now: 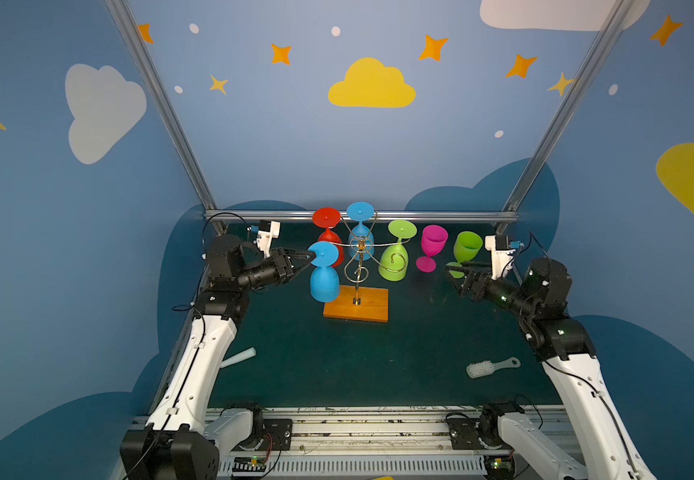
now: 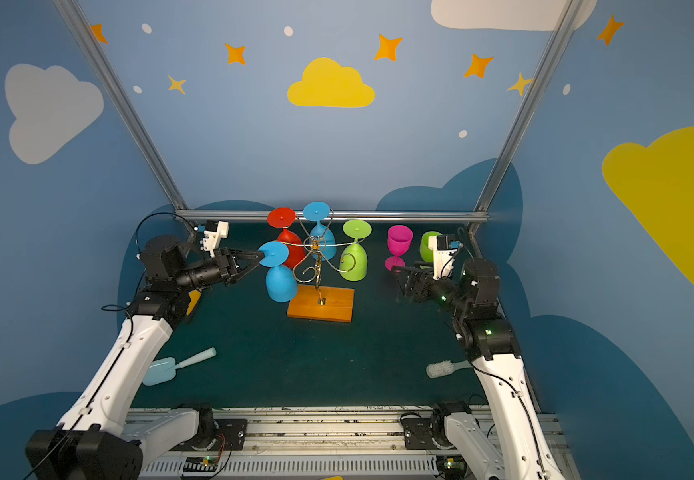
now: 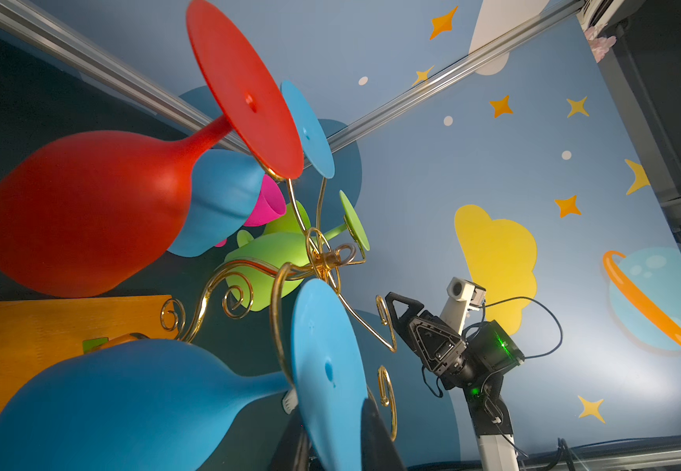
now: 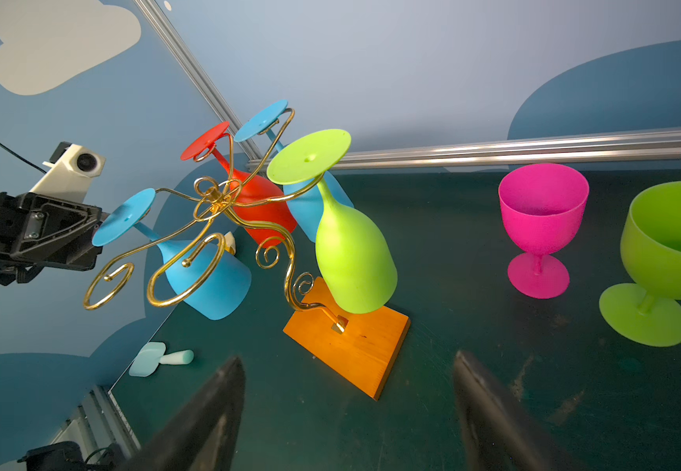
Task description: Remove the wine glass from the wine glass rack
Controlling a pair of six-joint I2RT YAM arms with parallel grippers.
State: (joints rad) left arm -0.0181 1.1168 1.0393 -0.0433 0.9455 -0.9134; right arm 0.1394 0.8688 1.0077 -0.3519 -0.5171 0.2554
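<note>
Front rail [image 1: 378,428]: closest to my camera, with both arm bases mounted on it.
Left claw [image 1: 310,259]: jaws drawn narrow on either side of the foot disc of the blue wine glass [image 1: 324,282], close to the stem. I cannot tell whether they truly pinch it.
Right claw [image 4: 349,407]: spread wide, holding nothing, hovering over the mat [image 1: 378,365] to the right of the rack.
Glass position: hanging from a left-side arm of the wine glass rack [image 1: 358,307], mid-table toward the back wall, bowl free above the mat.
Glass pointing: foot up, mouth down; long axis near vertical, slightly tilted.
</note>
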